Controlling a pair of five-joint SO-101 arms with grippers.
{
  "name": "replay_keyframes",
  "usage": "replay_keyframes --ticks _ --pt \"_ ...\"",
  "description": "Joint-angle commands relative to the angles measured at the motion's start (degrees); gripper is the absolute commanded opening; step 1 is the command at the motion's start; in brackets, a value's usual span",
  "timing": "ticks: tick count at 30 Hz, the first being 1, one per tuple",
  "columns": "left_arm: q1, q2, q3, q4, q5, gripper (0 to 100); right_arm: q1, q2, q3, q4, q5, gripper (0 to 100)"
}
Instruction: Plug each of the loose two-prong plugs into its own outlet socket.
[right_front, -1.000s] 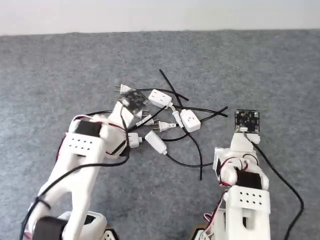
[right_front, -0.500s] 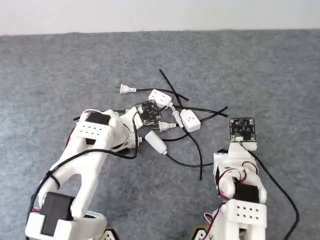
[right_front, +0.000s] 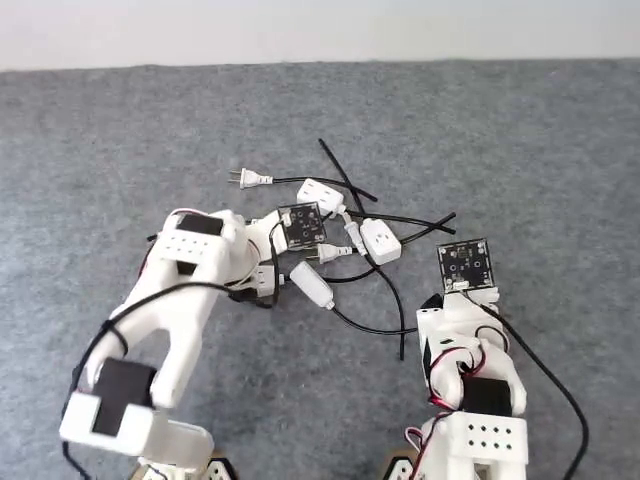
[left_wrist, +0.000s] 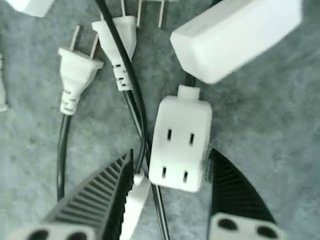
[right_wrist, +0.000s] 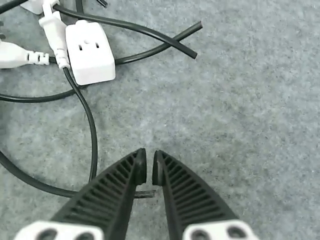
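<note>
The grey felt-covered table (right_front: 540, 130) runs to a white wall (right_front: 320, 30) at its far edge. Mid-table we see the left gripper (left_wrist: 170, 155) spread around a white outlet socket (left_wrist: 180, 145), with loose two-prong plugs (left_wrist: 75, 70) beside it. The right gripper (right_wrist: 149, 165) is pinched together, empty.

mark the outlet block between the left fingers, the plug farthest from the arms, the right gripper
outlet block (left_wrist: 180, 145), left wrist view, its slotted top face
plug (right_front: 257, 179), high view, its white body
right gripper (right_wrist: 149, 167), right wrist view, between its fingertips
</note>
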Motion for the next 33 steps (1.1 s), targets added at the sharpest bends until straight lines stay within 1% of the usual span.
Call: replay_keyframes --ticks 1,5,7,10,14,16,19,22,29,33 --pt "-0.4 7.6 -8.5 -1.1 -0.5 23 -0.4 -1.0 -0.5 -0.6 0.8 3.8" --pt "0.0 13.2 -14.9 5.1 -0.5 22 -0.4 -1.0 -0.4 -1.1 0.8 3.8" --pt "0.4 14.2 -17.0 7.5 -0.4 20 -0.4 -1.0 -0.4 -1.1 0.8 3.7" --pt "1.4 14.7 -17.2 9.3 -0.4 12 -0.4 -1.2 -0.4 -1.2 0.6 3.7" --pt "3.5 14.5 -17.2 14.2 -0.4 1 -0.4 -1.3 -0.4 -1.2 0.5 3.7" --pt "4.8 14.1 -17.4 17.8 -0.3 1 -0.4 -1.5 0.2 -1.8 0.5 3.7" --pt "6.8 11.5 -17.2 24.0 0.3 1 -0.4 -1.5 2.3 -6.4 0.5 3.7" --pt "8.4 8.1 -17.2 28.8 5.1 1 -0.5 -1.5 2.7 -7.2 0.5 3.7" --pt "10.5 2.0 -17.2 29.0 23.0 2 -2.7 -1.5 3.4 -7.4 0.8 3.7" --pt "10.7 1.2 -17.1 29.0 35.3 2 -2.8 -1.5 3.5 -7.5 0.8 3.7"
